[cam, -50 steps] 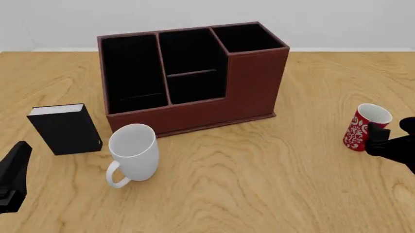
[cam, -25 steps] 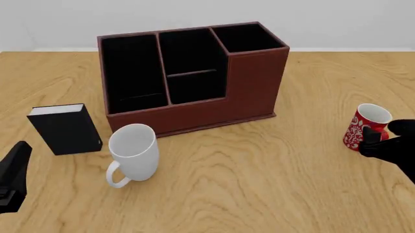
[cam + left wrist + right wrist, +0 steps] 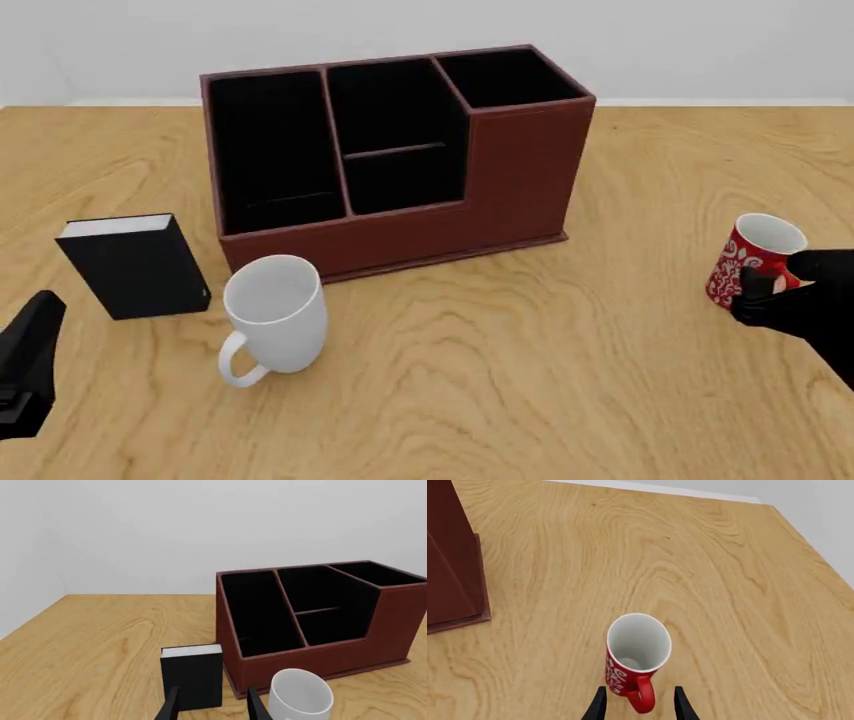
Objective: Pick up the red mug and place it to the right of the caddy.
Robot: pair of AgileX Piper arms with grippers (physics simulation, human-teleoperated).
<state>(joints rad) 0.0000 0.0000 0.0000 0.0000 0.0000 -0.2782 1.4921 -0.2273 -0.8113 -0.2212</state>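
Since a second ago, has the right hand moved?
Yes. In the front view the right hand has crept left, closing on the red mug, which stays put relative to the caddy.

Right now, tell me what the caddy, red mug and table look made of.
Caddy: leather-look, matte reddish-brown walls, black lining. Red mug: probably glazed ceramic, with a smooth white inside and white printed pattern. Table: wood or wood-look laminate, with visible grain; being a render, I can't tell which.

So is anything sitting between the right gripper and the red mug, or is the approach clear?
Nothing visible is in the way. In the right wrist view the red mug stands upright with its handle turned toward the right gripper, whose open fingers flank the handle. Only bare table surrounds it; the caddy stands well to the mug's left.
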